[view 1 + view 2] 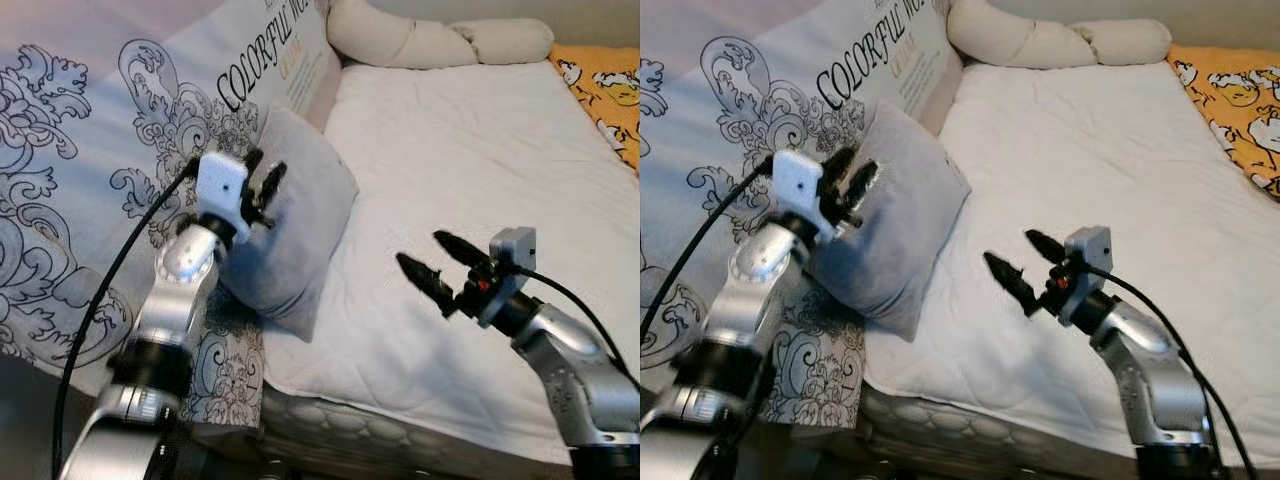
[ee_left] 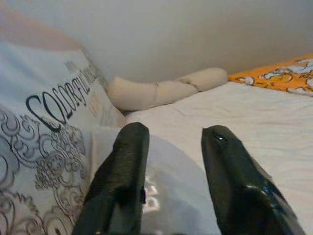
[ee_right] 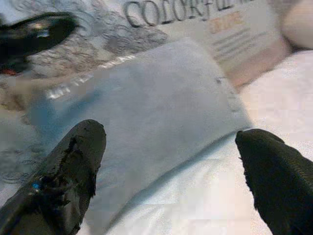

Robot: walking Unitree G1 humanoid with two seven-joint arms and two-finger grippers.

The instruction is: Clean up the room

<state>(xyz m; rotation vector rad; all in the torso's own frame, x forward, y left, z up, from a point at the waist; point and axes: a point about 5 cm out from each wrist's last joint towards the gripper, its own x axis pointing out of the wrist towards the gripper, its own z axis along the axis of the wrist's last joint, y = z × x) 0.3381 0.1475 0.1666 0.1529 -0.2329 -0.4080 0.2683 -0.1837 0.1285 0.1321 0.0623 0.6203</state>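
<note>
The right gripper (image 1: 437, 260) is seen nearest, low at the right, with its two black fingers (image 3: 73, 166) spread wide and nothing held between them. It hovers above the white sheet (image 1: 480, 170), near the front edge of the mattress (image 1: 970, 425), and is pointed toward the grey pillow (image 1: 295, 235). A clear strip of bare sheet is left between these fingertips and the pillow's lower corner.

The left gripper (image 1: 262, 190) is raised at the left, its fingers (image 2: 122, 181) parted, with a gap visible between them. They are placed at the upper left face of the grey pillow; whether they press on the fabric cannot be told.

The grey pillow is stood on its edge at the left border of the bed, leaned against a large patterned cushion (image 1: 100, 150) with grey scrollwork and the printed word "COLORFUL". Its lower corner hangs near the front edge of the mattress.

Beyond the pillow, the sheet is open and flat over most of the bed. At the far edge, along the wall, a long cream bolster (image 1: 430, 40) is laid. At the right edge an orange blanket (image 1: 605, 90) with a printed pattern is seen.
</note>
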